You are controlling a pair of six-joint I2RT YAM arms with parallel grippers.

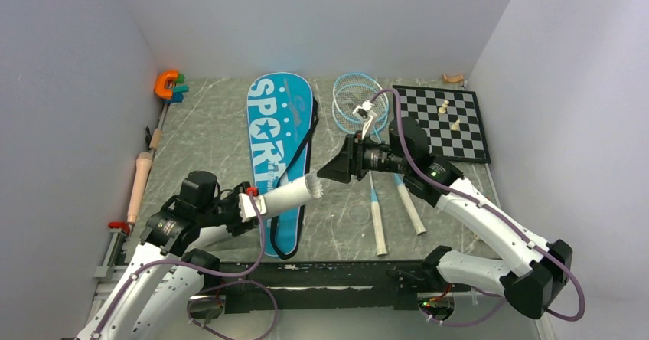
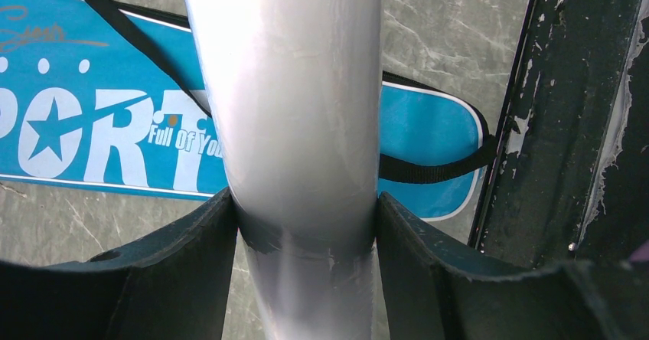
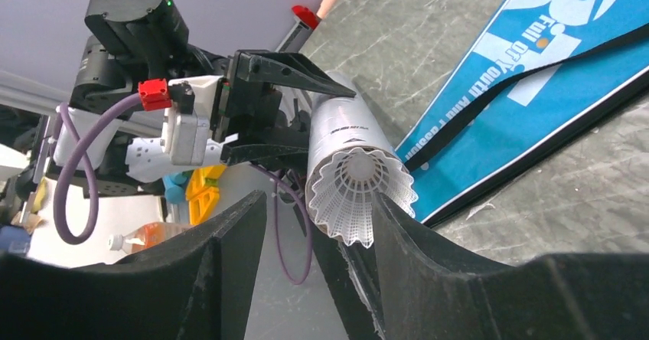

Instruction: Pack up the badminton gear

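Holding the white tube (image 1: 287, 194) tight, the left gripper (image 1: 249, 204) tips its open end toward 2 o'clock. This is likely so the spread right gripper (image 1: 331, 170) can push the shuttlecock (image 3: 360, 194) in. The blue bag (image 1: 279, 125) lies underneath.

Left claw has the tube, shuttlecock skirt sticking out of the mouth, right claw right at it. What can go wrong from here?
1. The shuttlecock sits off-centre between the open right claw fingers, one finger overlapping its skirt. A push may crush the skirt or jam it in the tube.
2. The left claw clamps the tube far from its mouth, so a push there could pivot or slide it in the grip.
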